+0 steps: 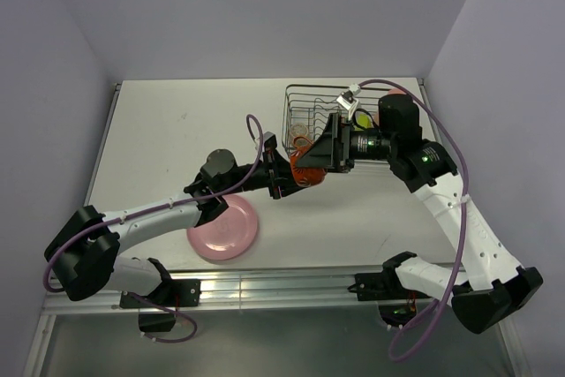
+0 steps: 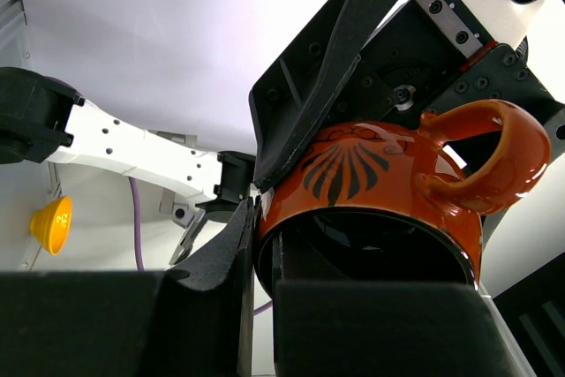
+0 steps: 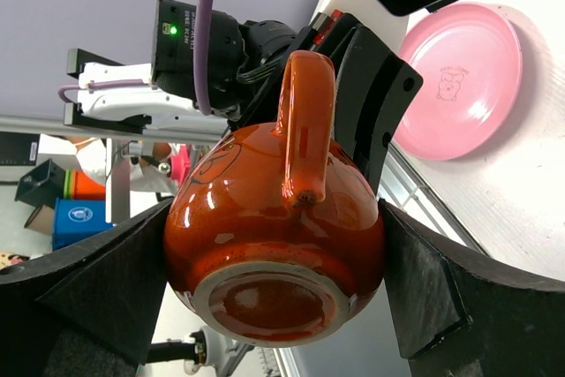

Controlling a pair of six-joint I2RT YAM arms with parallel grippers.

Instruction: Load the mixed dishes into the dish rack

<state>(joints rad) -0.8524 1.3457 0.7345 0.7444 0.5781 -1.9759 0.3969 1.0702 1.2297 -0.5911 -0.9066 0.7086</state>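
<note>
The mug [image 3: 274, 218] is up in the air, tipped on its side. It hangs just in front of the near corner of the dish rack [image 1: 309, 94], above the table [image 1: 177, 130]. It is dark orange-red with a black pattern, and its handle sticks out to the side.

My left gripper [image 2: 265, 253] is pinching the mug's rim. One finger is inside the mug and one is outside, pressed tight on the wall.

My right gripper [image 1: 320, 158] comes at the mug from its bottom end. Its fingers [image 3: 97, 297] are spread wide, one on each side of the round body. They are pressed against it.

So I think I am in the middle of passing the mug from my left gripper to my right one.

I think my right gripper is already snug on the mug's body. Next, my left gripper should let go of the rim and back away. After that my right arm can carry the mug over the rack's wall and set it down inside.

The mug is shiny and round, so it could slip if I let go too soon.

The big pink plate [image 1: 225, 229] lies flat on the table near my left arm. It is not in the rack yet.
</note>
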